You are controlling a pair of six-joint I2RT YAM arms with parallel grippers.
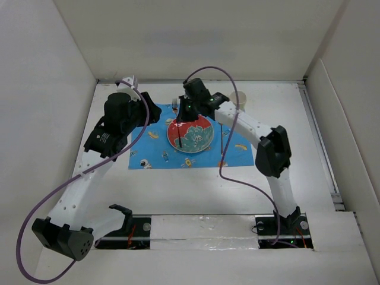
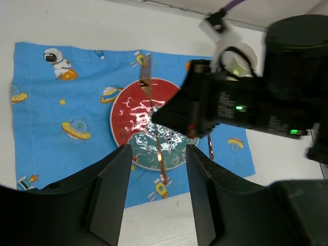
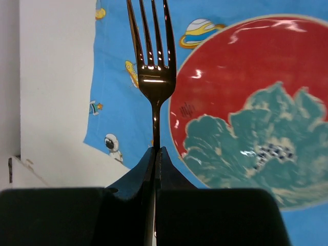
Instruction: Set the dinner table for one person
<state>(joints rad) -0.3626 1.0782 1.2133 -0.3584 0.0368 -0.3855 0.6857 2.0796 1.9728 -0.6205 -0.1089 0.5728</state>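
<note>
A copper fork (image 3: 154, 77) is pinched by its neck in my right gripper (image 3: 155, 151), which is shut on it. The tines point away over the blue space-print placemat (image 3: 118, 102), beside the red and teal plate (image 3: 246, 102). From above, the right gripper (image 1: 181, 114) hovers at the plate's (image 1: 193, 135) far left rim with the fork (image 1: 175, 105). In the left wrist view the fork's handle (image 2: 160, 154) runs across the plate (image 2: 130, 115). My left gripper (image 2: 158, 151) stands open and empty, just left of the plate. The white dinner table (image 1: 196, 190) lies under everything.
A pale cup (image 1: 237, 98) stands on the table behind the placemat's right end, also visible as the cup (image 2: 238, 59) in the left wrist view. A thin copper utensil (image 2: 210, 146) lies on the placemat right of the plate. White walls enclose the table on three sides.
</note>
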